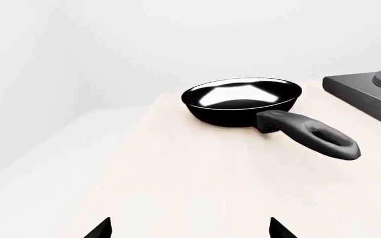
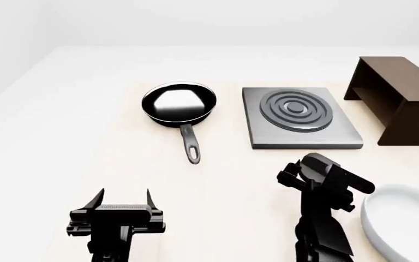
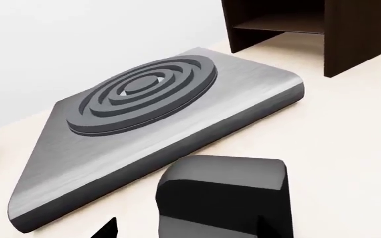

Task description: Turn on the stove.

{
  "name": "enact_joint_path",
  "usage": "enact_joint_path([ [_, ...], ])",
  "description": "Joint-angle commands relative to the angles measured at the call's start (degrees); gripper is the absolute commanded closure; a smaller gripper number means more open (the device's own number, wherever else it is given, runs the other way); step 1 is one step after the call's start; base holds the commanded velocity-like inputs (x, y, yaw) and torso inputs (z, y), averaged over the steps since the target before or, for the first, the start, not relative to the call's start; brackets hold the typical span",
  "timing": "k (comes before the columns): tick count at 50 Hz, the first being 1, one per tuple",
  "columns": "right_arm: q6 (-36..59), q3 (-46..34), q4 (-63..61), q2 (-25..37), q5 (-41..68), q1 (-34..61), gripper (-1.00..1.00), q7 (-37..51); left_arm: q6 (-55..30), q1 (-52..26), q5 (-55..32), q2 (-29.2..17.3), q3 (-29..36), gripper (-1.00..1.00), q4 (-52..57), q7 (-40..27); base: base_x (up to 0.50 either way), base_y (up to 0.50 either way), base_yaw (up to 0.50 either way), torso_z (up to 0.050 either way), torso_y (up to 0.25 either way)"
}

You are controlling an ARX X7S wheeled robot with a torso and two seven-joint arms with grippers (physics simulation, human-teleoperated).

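Observation:
The stove (image 2: 300, 117) is a flat square grey hotplate with dark concentric rings, lying right of centre on the table; the right wrist view shows it close up as the stove (image 3: 170, 119). A dark rounded knob (image 3: 223, 196) sits on the table just in front of the hotplate's near edge. My right gripper (image 3: 189, 228) is open right at this knob, one fingertip beside it and the other across it. In the head view my right gripper (image 2: 304, 170) covers the knob. My left gripper (image 2: 125, 195) is open over bare table, nothing between its fingers, also shown as the left gripper (image 1: 190, 229).
A black frying pan (image 2: 179, 103) lies left of the stove, handle pointing toward me, seen too as the frying pan (image 1: 242, 101). A dark brown wooden box (image 2: 402, 98) stands right of the stove. A white bowl (image 2: 406, 224) is at the near right.

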Motion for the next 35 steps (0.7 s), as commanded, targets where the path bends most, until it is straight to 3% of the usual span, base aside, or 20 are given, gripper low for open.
enact_joint_path([
  [1,-1.26,0.65,2.49,-0.82,-0.46,0.84,-1.00,-1.44,1.40,0.02,-0.65,0.43,-0.23,-1.00,0.09,1.91,0.00,0.00,0.00,0.000,0.000],
  [7,-1.27,0.59,2.38,-0.79,-0.27,0.78,-1.00,-1.54,1.40,-0.01,-0.73,0.33,-0.08,-1.00,0.10,1.79,0.00,0.00,0.00,0.000,0.000],
  [8,-1.29,0.56,2.42,-0.79,-0.29,0.80,-1.00,-1.47,2.31,2.66,-2.00,-1.70,-1.43,-1.00,2.04,2.60,0.00,0.00,0.00,0.000,0.000],
  [35,-0.49,-1.30,-1.33,-0.58,-0.68,-0.94,-1.00,-1.69,2.42,2.61,-2.33,-2.07,-1.02,-1.00,2.08,2.20,0.00,0.00,0.00,0.000,0.000],
])
